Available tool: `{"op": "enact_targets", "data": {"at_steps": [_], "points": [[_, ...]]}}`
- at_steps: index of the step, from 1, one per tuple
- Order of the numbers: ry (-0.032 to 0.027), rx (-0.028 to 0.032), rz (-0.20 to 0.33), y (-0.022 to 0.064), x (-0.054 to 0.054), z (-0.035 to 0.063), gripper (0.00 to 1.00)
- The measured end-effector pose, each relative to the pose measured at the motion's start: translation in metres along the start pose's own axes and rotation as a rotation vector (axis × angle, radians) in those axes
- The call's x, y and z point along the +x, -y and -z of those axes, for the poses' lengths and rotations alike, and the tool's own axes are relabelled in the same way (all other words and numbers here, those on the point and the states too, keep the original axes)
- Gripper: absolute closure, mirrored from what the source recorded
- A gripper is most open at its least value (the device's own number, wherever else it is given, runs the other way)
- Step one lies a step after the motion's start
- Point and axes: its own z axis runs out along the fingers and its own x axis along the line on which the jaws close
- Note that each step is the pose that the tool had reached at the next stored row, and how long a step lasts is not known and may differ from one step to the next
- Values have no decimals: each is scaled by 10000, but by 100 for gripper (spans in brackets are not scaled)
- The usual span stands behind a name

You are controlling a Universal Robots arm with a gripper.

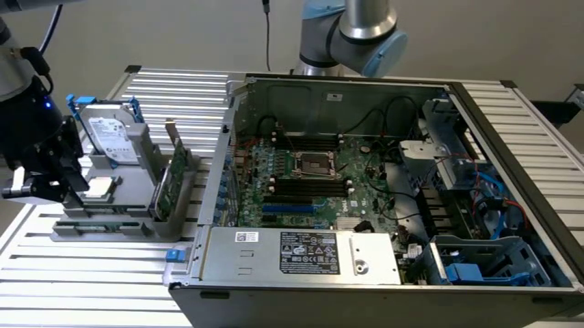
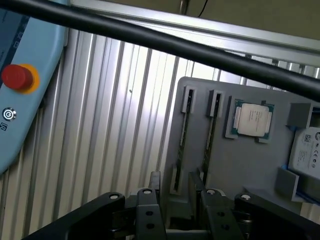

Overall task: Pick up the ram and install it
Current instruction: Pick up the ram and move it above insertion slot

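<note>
**Operator:** Status in the exterior view?

**Technician:** The gripper [image 1: 71,186] hangs over the gray parts holder [image 1: 119,229] on the slatted table [image 1: 91,287], at the exterior view's left, beside the open computer case [image 1: 511,137]. The black memory slots [image 1: 310,186] on the motherboard [image 1: 365,198] look unfilled, so installation is judged not done.

**Operator:** And the wrist view?

**Technician:** The gripper [image 2: 175,184] has its jaws partly open and holds nothing. The ram [image 2: 181,132] stands on edge in a groove of the holder. It lines up with the gap between the fingers [image 2: 154,181], just beyond the tips and apparently untouched. A second ram stick [image 2: 210,132] sits in the next groove, with the processor [image 2: 253,120] beyond it.

**Operator:** Progress?

**Technician:** Early. The pick-up is not yet made. Lifting, transfer to the case and seating in a slot all remain.
</note>
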Motion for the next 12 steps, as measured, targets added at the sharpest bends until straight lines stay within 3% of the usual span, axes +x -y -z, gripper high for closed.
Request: {"op": "enact_targets", "data": {"at_steps": [12], "points": [[2,2,-69,12,-73,-219,64]]}}
